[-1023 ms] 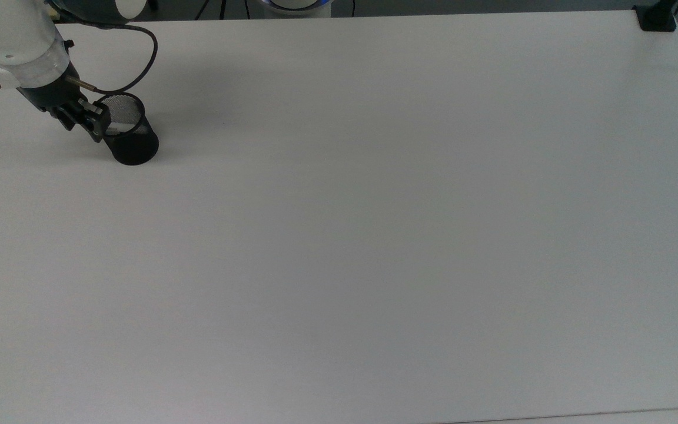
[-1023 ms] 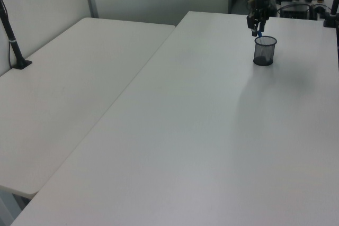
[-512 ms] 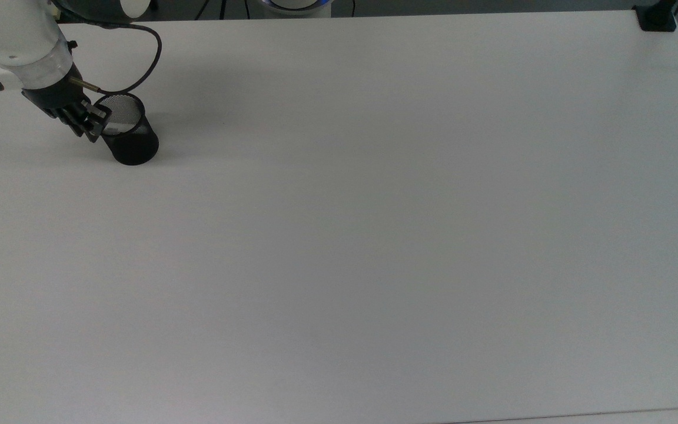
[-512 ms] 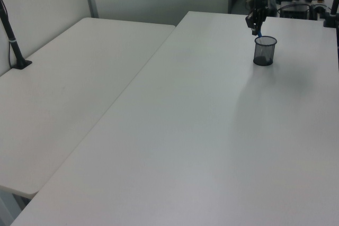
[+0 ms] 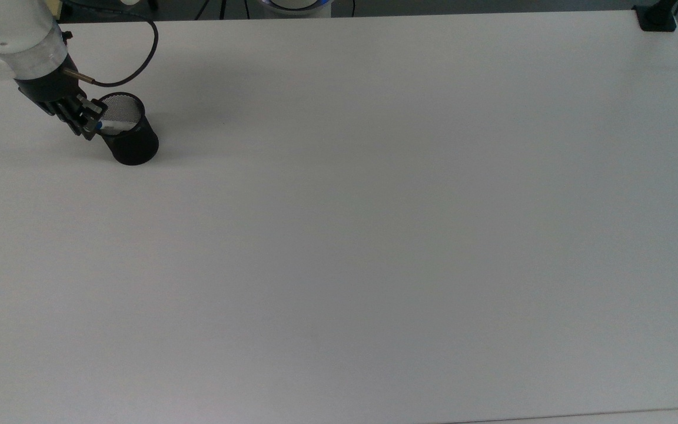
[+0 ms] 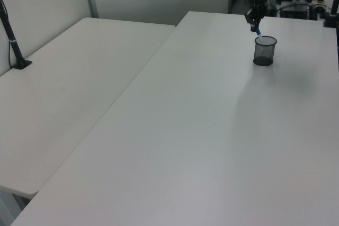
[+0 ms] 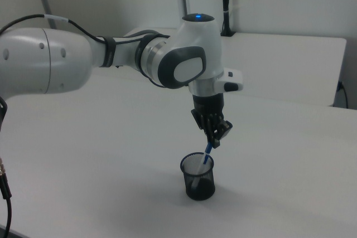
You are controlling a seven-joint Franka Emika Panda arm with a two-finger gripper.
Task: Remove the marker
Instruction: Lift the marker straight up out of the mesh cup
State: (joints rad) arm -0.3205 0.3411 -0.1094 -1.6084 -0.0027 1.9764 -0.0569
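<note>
Since the earlier frames the gripper [image 7: 215,139] had risen a little above the mesh cup [image 7: 198,177], and the marker [image 7: 207,155] had come up with it — more of its length now stood clear of the cup's rim, while the cup itself had kept its place on the table [image 5: 374,235].

In the right view the fingers were clamped on the marker's upper end, just above the cup. The blue part showed right under the fingertips, and the pale barrel ran down at a slant into the cup's mouth, so its lower end was inside the mesh. The marker leaned, top toward the right view's right, rather than standing straight.

In the top view the gripper [image 5: 93,119] sat at the cup's [image 5: 130,138] rim on the top view's left, and the marker [image 5: 114,125] lay across the cup's opening as a short pale bar with a blue bit next to the fingers. The arm's white wrist stood beyond the cup toward the top view's upper left, with a black cable [image 5: 139,65] looping above the cup.

In the left view the gripper [image 6: 256,20] hung just above the cup [image 6: 264,51], with the marker [image 6: 258,36] a thin blue-and-white line between them — slanting down over the cup's far rim into its mouth. The cup stood upright.
</note>
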